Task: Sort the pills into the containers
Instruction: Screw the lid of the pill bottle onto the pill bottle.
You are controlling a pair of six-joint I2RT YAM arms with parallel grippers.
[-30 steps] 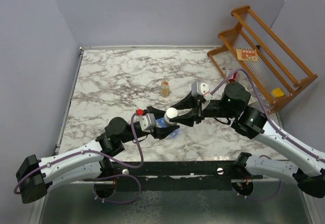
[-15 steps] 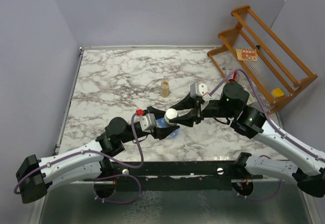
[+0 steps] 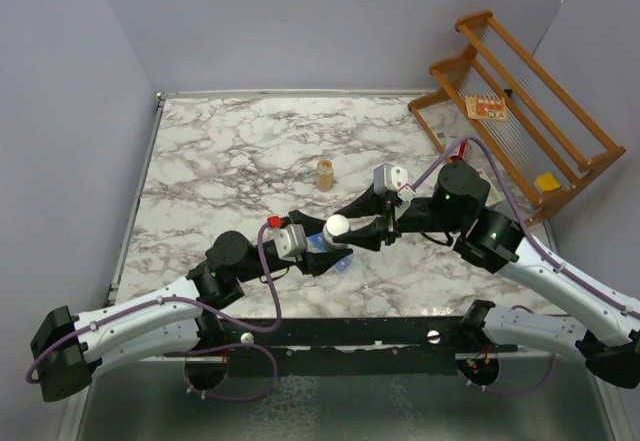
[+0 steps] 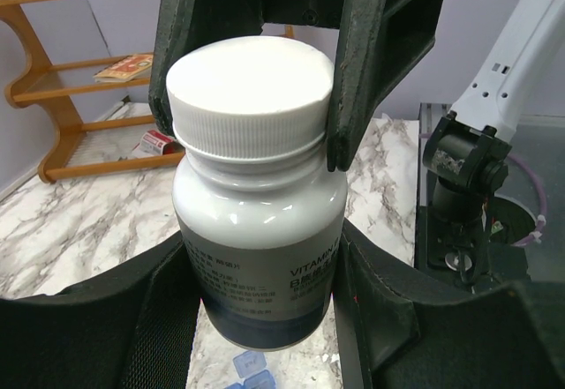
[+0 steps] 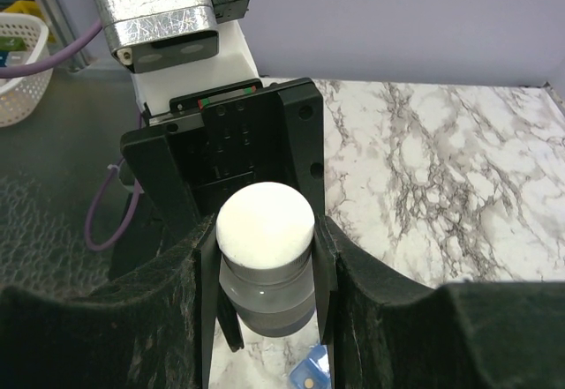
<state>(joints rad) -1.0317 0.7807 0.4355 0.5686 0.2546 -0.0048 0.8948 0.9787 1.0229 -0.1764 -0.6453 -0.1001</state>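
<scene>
My left gripper is shut on the body of a white pill bottle with a white cap and holds it upright above the table. My right gripper reaches in from the right, and its fingers press on both sides of the cap. The blue containers lie on the marble just under the bottle. Only a corner shows in the left wrist view and in the right wrist view, where one open compartment holds a small yellow pill.
A small amber bottle stands on the marble behind the grippers. A wooden rack leans at the table's right edge. A white basket sits off the table's near side.
My right gripper's fingers have stayed closed around the bottle's cap. My left gripper and the bottle have stayed put.
</scene>
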